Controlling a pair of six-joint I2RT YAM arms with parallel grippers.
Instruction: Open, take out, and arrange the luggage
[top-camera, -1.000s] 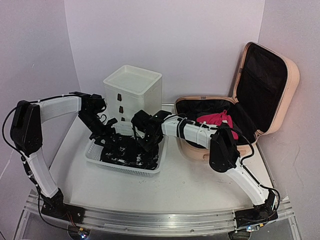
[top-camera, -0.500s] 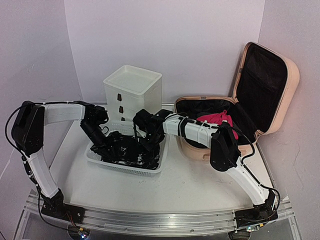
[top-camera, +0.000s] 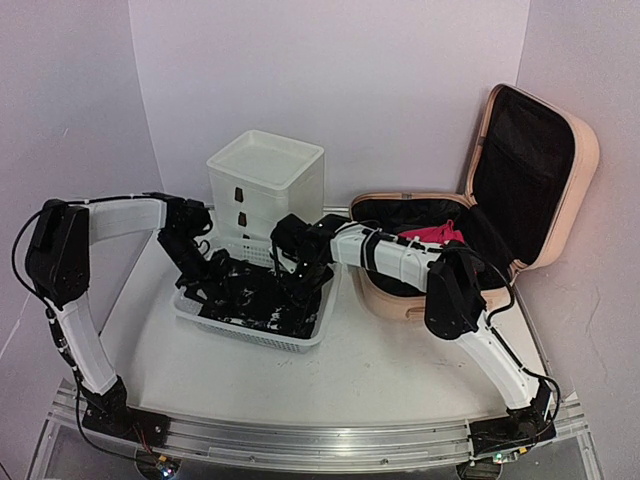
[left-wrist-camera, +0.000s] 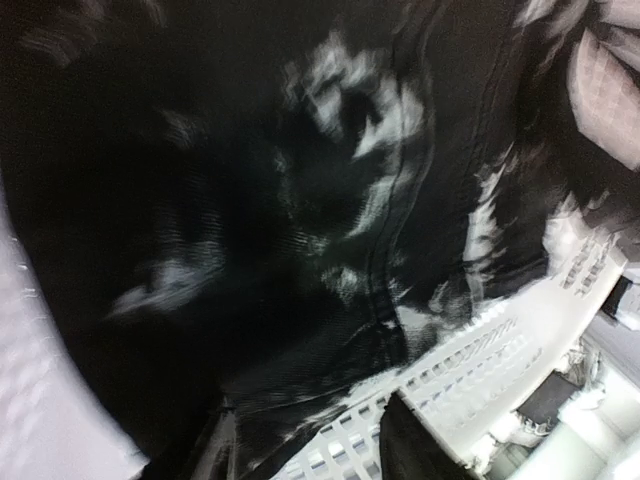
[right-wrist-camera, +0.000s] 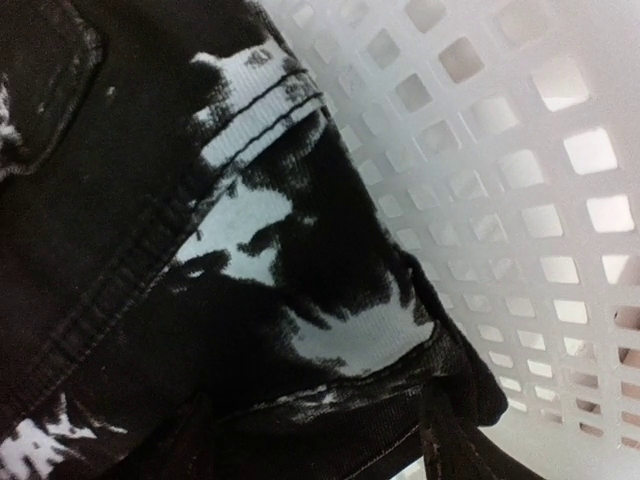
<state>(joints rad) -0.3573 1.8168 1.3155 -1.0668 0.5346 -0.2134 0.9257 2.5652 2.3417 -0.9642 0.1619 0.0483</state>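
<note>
The luggage (top-camera: 525, 175), a peach-pink hard-shell suitcase, lay open at the 3 o'clock side of the table (top-camera: 380, 370). Its base was flat and its black-lined lid stood up at about 1 o'clock from the base, close to the right wall. A bright pink garment (top-camera: 432, 235) lay inside the base, partly hidden behind the right arm's forearm. At 9 o'clock from the suitcase sat a white mesh basket (top-camera: 250, 335), and a white plastic drawer box (top-camera: 265, 175) stood just beside it at its 12 o'clock. A black garment with white splashes (top-camera: 250, 300) filled most of the basket. Both arms reached into the basket. The left gripper (top-camera: 200, 285) was low over the cloth near the basket's 9 o'clock edge, and the right gripper (top-camera: 305, 290) was down at its 3 o'clock side. In the left wrist view, which was blurred, the two dark fingers (left-wrist-camera: 410, 445) stood apart at 6 o'clock, with the garment's edge and the basket's mesh showing in the gap between them. They clamped nothing that could be made out. In the right wrist view the fingers (right-wrist-camera: 450, 440) were also spread well apart at 6 o'clock over a stitched seam and fold of the same garment. The basket's perforated wall ran from 12 to 4 o'clock, and the cloth lay loose between the jaws, not pinched.
</note>
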